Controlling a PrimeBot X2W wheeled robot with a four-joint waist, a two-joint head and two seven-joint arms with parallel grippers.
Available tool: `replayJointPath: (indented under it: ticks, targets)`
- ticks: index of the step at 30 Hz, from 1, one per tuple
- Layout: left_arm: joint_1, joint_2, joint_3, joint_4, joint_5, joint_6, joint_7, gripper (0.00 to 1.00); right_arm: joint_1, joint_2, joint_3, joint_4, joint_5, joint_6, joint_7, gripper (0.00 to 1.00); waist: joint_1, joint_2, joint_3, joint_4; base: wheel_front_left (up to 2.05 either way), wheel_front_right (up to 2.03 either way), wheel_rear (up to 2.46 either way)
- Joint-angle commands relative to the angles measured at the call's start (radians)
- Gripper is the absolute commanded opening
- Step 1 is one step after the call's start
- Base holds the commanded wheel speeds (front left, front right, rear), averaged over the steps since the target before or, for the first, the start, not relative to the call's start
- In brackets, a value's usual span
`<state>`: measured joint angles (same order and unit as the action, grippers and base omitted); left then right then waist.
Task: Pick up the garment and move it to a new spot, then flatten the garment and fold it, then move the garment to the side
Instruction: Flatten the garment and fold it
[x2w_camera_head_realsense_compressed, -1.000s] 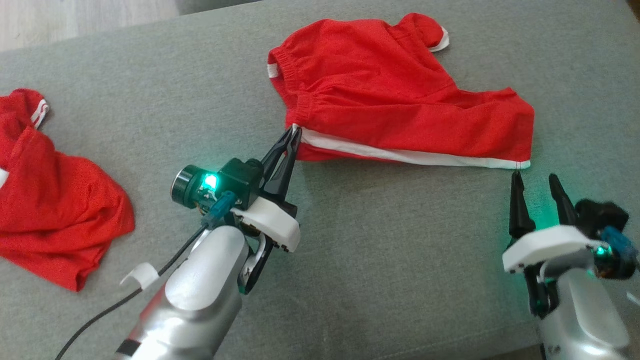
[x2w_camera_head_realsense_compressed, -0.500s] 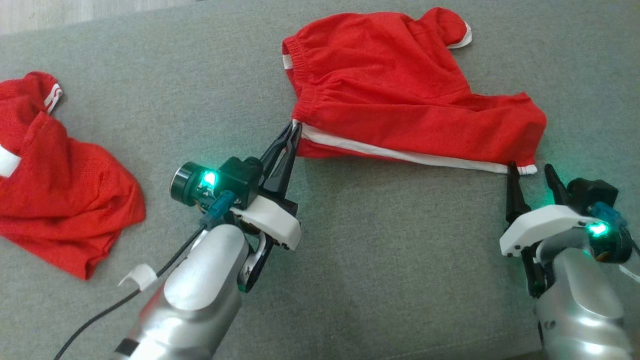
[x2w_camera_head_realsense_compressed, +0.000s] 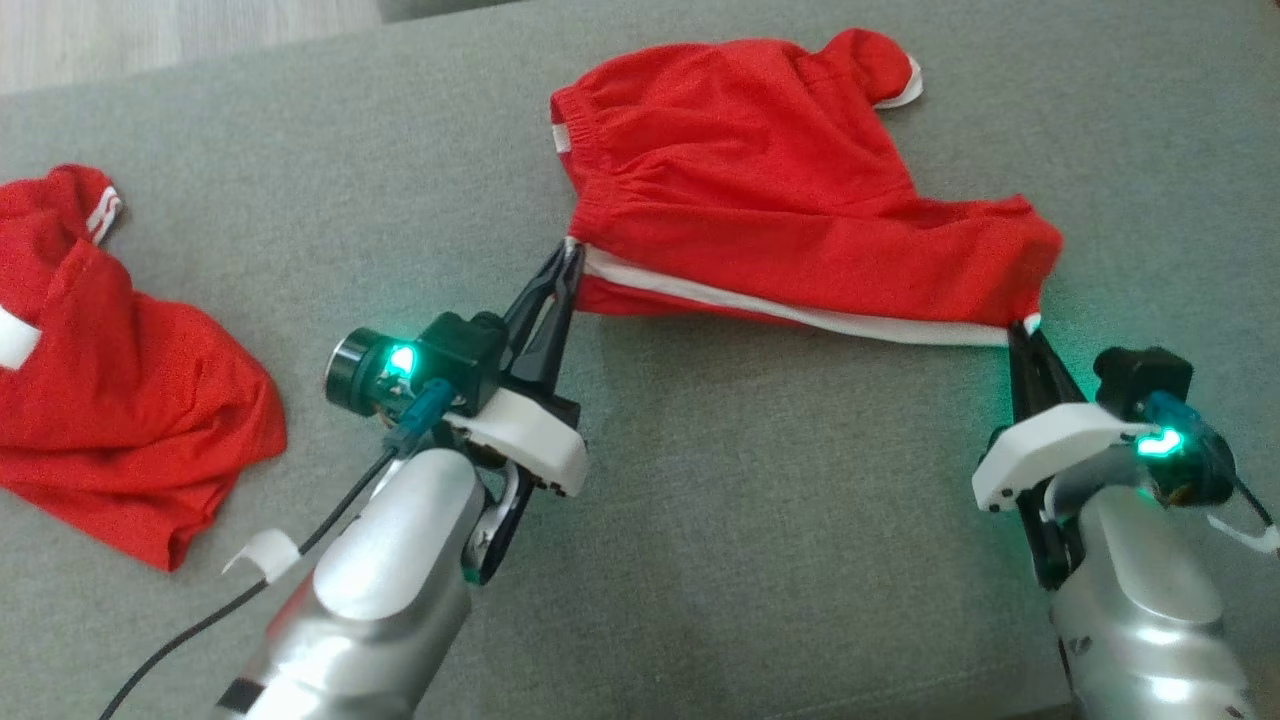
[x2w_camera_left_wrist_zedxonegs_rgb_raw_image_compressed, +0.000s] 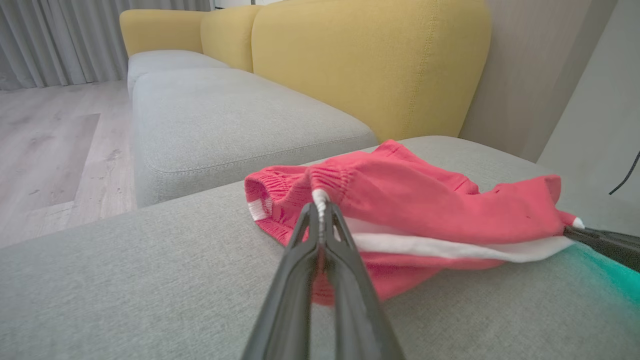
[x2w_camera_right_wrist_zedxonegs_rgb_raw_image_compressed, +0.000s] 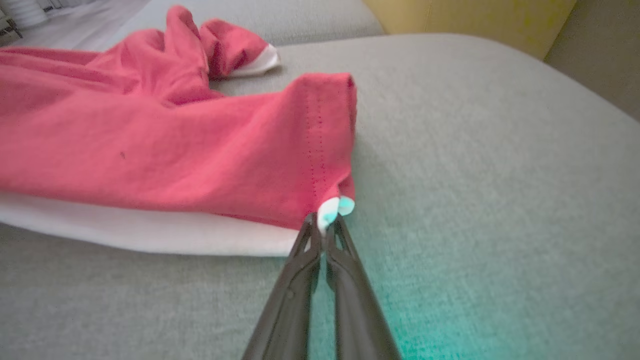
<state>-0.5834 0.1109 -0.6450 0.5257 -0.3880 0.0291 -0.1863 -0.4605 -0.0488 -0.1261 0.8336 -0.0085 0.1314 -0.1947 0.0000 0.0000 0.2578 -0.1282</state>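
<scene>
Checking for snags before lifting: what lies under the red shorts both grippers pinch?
The red shorts rest on the grey cushion, which shows around their edges. Anything beneath the fabric itself is hidden.

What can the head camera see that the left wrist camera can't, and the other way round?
Head view but not left wrist: a second red garment crumpled off to the left. Left wrist but not head: the yellow sofa back and grey curtains. Both: the red shorts on the grey cushion, left tool and right tool pinching the ends of their white stripe.
</scene>
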Motion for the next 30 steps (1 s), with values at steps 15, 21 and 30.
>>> replayJointPath:
  ticks: [15,21,30]
  targets:
    - [-0.070,0.129,0.105,-0.128,-0.030,0.016,0.016,0.00,-0.044,-0.042,0.193,-0.517,0.139,-0.001,0.140,0.00,0.0000,0.0000,-0.132,-0.023,0.00,0.00,0.00]
    - [-0.188,0.198,0.161,-0.208,-0.040,0.014,0.069,0.00,-0.168,-0.118,0.259,-0.671,0.250,-0.001,0.259,0.00,0.0000,0.0000,-0.182,-0.019,0.00,0.00,0.00]
    - [-0.186,0.235,0.179,-0.280,-0.046,0.033,0.088,0.00,-0.194,-0.194,0.310,-0.699,0.330,-0.001,0.311,0.00,0.0000,0.0000,-0.241,-0.007,0.00,0.00,0.00]
